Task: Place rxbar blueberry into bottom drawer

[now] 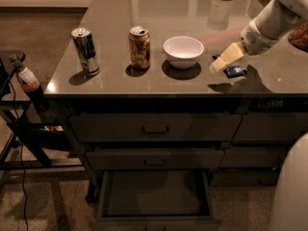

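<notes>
Camera view is filled mostly by the grey table [144,83], under whose front edge three drawers are stacked. The two handled drawers [154,127] above are seen shut, while the bottom drawer [154,196] is pulled out toward the viewer, its flat dark interior bare and exposed. The white robot arm [272,20] is reached in from the right edge of the table, angled down toward the front right part of the top. A white bowl [183,51] is set near the middle of the front edge, with a brown can [139,47] just beside it on the left and a blue-silver can [85,51] nearer the front left corner. The gripper [220,65], pale yellow, is held low over the table top to the right of the bowl; whether it is open or closed cannot be told. The rxbar blueberry [236,71] is found lying flat on the table just beside the gripper, toward the front edge, and whether it is touched cannot be made out. The step in hand is judged to be the approach to the grasp, with nothing yet lifted or carried. For the next move, the gripper would have to be lowered squarely over the thin wrapper and closed on it without the bowl being nudged, after which the bar would need to be carried past the front edge and down into the waiting drawer.
</notes>
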Robot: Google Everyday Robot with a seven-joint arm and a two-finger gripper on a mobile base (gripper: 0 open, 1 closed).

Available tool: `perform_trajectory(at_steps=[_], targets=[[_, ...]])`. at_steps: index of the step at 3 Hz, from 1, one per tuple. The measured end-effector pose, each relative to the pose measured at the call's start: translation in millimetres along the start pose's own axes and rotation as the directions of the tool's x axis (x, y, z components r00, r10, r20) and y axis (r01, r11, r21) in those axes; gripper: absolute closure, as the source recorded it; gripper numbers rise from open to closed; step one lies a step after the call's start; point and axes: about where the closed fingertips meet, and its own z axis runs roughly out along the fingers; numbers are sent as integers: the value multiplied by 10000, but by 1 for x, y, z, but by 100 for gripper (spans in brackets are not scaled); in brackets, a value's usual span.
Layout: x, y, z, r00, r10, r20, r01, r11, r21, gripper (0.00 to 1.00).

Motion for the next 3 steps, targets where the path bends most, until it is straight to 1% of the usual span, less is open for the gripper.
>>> perform_trajectory(at_steps=[1,2,3], targets=[[-6,5,27,9995,312,-39,-313,9992,-254,0],[-4,1,35,9991,395,-176,-399,9990,-196,0],[-4,1,35,9991,395,-176,-399,9990,-197,19]])
